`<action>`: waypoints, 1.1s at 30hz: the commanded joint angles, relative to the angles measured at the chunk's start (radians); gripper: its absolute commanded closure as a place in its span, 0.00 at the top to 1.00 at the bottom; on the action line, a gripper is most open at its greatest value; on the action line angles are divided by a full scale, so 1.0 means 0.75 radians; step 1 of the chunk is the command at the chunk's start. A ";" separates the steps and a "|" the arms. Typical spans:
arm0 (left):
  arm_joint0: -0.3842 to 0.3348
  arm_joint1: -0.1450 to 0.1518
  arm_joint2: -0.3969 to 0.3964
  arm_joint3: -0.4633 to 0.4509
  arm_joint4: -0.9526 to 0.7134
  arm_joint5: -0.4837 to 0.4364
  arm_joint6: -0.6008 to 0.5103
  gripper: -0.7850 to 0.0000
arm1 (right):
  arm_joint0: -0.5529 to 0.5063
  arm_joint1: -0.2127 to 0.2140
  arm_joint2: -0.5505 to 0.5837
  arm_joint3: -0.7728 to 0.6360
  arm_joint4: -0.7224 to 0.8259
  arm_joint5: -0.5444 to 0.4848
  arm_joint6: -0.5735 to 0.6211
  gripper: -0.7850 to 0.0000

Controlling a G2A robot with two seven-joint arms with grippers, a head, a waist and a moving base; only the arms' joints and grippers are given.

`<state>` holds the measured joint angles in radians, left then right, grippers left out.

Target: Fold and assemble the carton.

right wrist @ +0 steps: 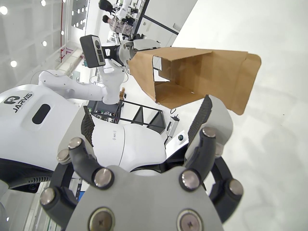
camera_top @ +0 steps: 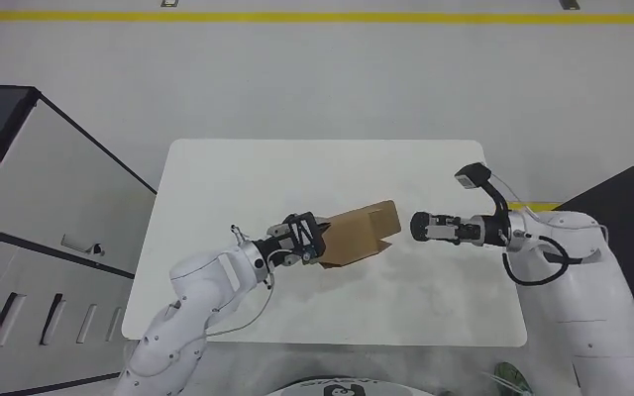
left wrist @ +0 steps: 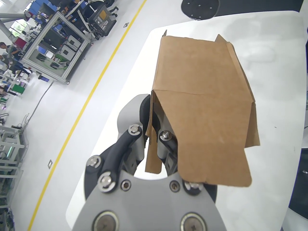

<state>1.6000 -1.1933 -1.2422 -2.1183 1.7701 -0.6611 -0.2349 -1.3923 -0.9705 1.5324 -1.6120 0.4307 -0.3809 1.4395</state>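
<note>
The brown cardboard carton (camera_top: 359, 234) sits clamped in the left gripper (camera_top: 315, 241), just before the spread right gripper (camera_top: 414, 226). Better fold along its creases.

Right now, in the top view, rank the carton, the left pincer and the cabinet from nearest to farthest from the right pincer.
Measured from the right pincer, which is open:
1. carton, just in front of it, between the two arms.
2. left pincer, clamped on the carton's far end.
3. cabinet, far off on the left arm's side.
</note>
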 commanded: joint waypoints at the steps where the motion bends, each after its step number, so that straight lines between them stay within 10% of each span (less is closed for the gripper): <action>1: 0.000 0.000 0.000 0.000 0.000 -0.001 0.000 0.00 | -0.001 0.000 0.001 -0.001 -0.002 -0.002 -0.002 1.00; 22: -0.043 0.010 0.048 0.046 -0.151 -0.043 -0.024 0.00 | 0.166 -0.004 -0.223 0.153 0.257 0.129 0.129 1.00; 33: -0.060 0.017 0.056 0.056 -0.220 -0.043 -0.038 0.00 | 0.193 0.008 -0.281 0.188 0.279 0.129 0.129 0.80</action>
<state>1.5570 -1.1807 -1.2014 -2.0784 1.6078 -0.6947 -0.2612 -1.2486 -0.9655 1.3246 -1.4728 0.6403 -0.2843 1.5359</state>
